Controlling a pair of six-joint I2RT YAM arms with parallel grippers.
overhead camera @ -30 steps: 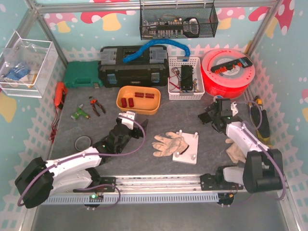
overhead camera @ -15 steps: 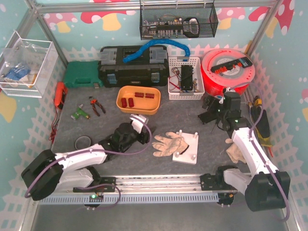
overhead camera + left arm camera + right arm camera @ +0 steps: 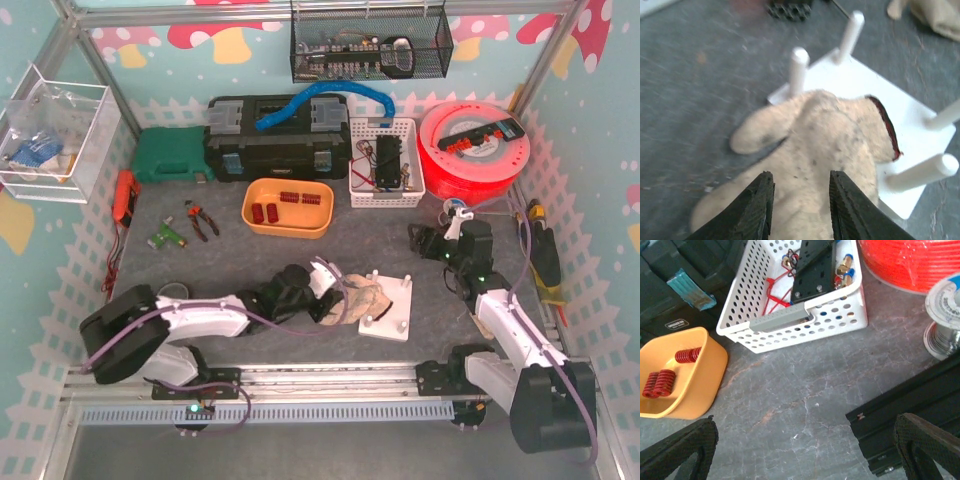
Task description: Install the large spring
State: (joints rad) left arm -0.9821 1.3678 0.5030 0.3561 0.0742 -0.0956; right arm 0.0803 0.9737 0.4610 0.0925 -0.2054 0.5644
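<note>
Lying in the orange plastic tray (image 3: 690,385), far left ahead of the right gripper (image 3: 805,432), the large red coil springs (image 3: 657,382) are short and thick. Both grippers stand parted and empty. The left gripper (image 3: 800,182) has advanced over the beige work glove (image 3: 815,145); the white pegged board (image 3: 880,95) lies just beyond.

Blocked under the left tool (image 3: 801,182) by a work glove (image 3: 825,145), draped across the white peg board (image 3: 875,95) and just beside one peg (image 3: 798,70). Open along the board's far edge and to the left. Ahead of the right tool (image 3: 805,437), bare worktop (image 3: 790,410), hemmed in by black extrusion (image 3: 910,405), white basket (image 3: 790,322) and yellow bin (image 3: 700,385).
</note>
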